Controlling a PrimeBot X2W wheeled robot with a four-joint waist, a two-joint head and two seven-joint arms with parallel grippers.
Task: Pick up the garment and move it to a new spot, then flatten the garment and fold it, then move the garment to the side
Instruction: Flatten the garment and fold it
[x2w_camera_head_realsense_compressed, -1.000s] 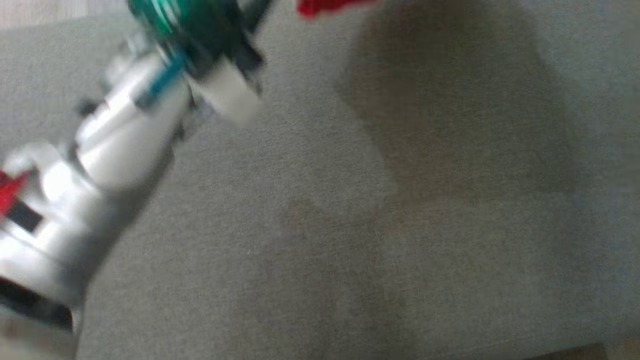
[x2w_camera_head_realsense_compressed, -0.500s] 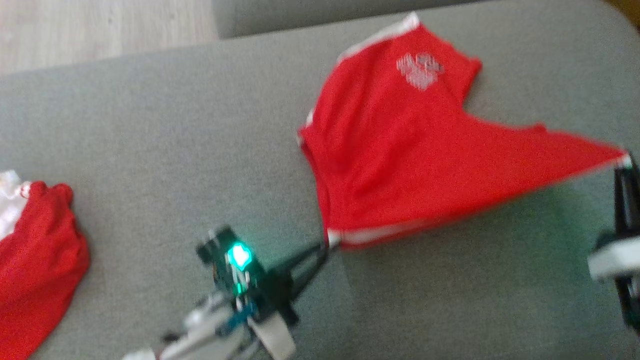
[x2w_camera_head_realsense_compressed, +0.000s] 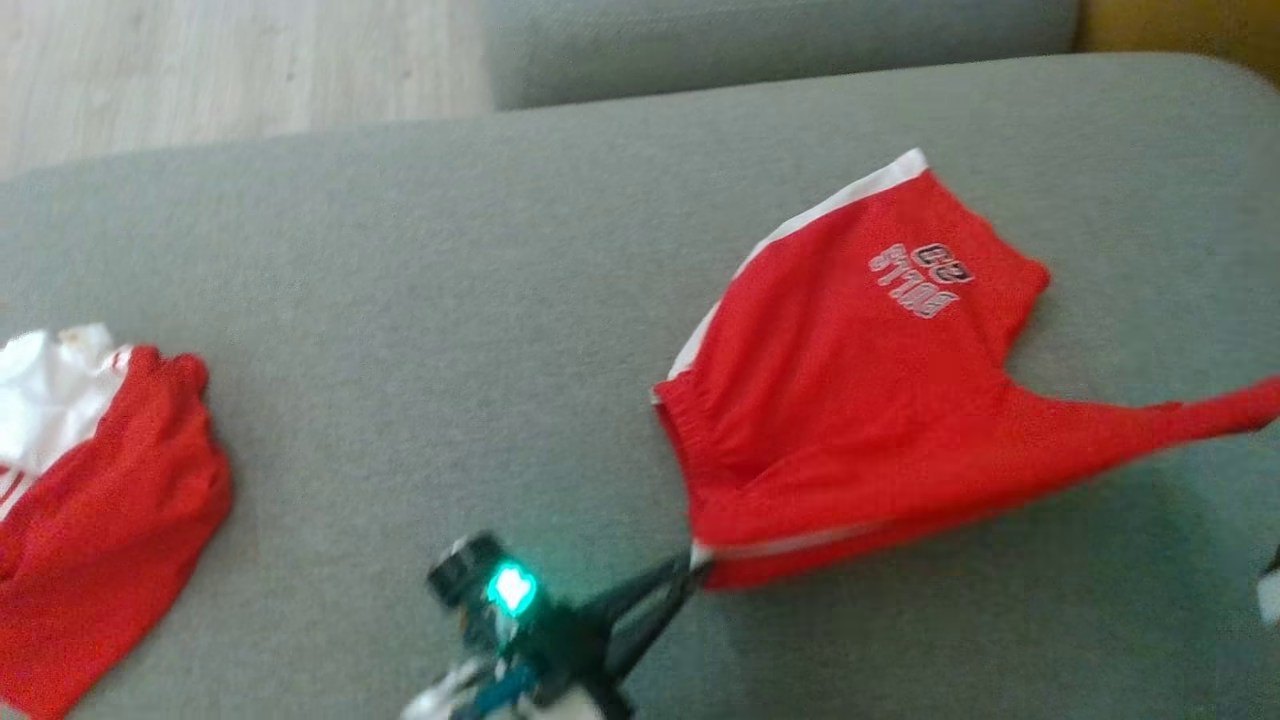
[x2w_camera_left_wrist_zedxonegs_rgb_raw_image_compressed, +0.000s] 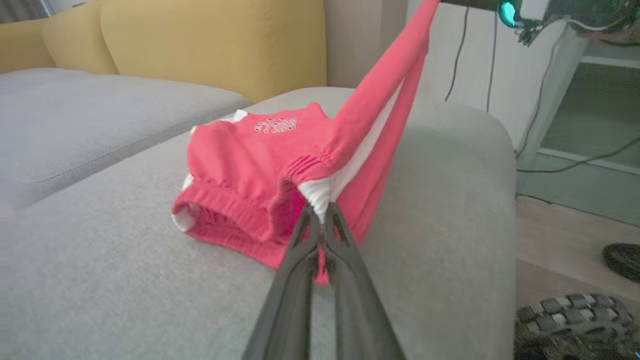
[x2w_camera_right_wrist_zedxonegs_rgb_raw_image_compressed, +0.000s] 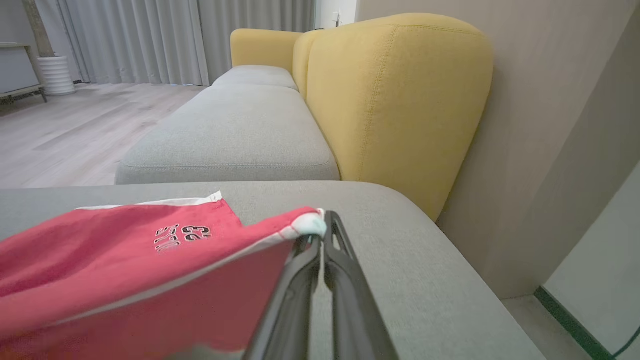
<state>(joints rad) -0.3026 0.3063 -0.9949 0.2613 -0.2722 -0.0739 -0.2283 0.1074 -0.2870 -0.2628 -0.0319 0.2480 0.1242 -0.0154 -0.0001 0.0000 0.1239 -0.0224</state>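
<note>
Motion blur from the earlier head views had eased but not cleared, and since the head camera had swung, most of the shift in that view was its own rather than the things'. At the left edge of the grey cushion (x2w_camera_head_realsense_compressed: 400, 300) lay a crumpled red-and-white pile (x2w_camera_head_realsense_compressed: 100, 500), well apart from the work. Near the middle of the front edge, the left gripper (x2w_camera_head_realsense_compressed: 693, 568) was pinched closed on a white-trimmed waistband corner of the garment (x2w_camera_head_realsense_compressed: 850, 400), red shorts with a printed number. The left wrist view showed its fingers meeting on the white elastic. The garment's far leg rested on the cushion toward its right end. Its near edge was lifted and drawn out rightward into a narrow strip, thinner than the broad taut triangle it had made before. At the right, the right gripper (x2w_camera_right_wrist_zedxonegs_rgb_raw_image_compressed: 322, 235) was clamped on the other white-tipped corner, held above the cushion. I judged the garment to be mid-carry, stretched between both arms, with flattening not yet begun. A yellow backrest (x2w_camera_right_wrist_zedxonegs_rgb_raw_image_compressed: 395, 100) stood beyond the cushion's far right corner. Only open cushion lay between garment and pile, so nothing seemed to block a set-down.
</note>
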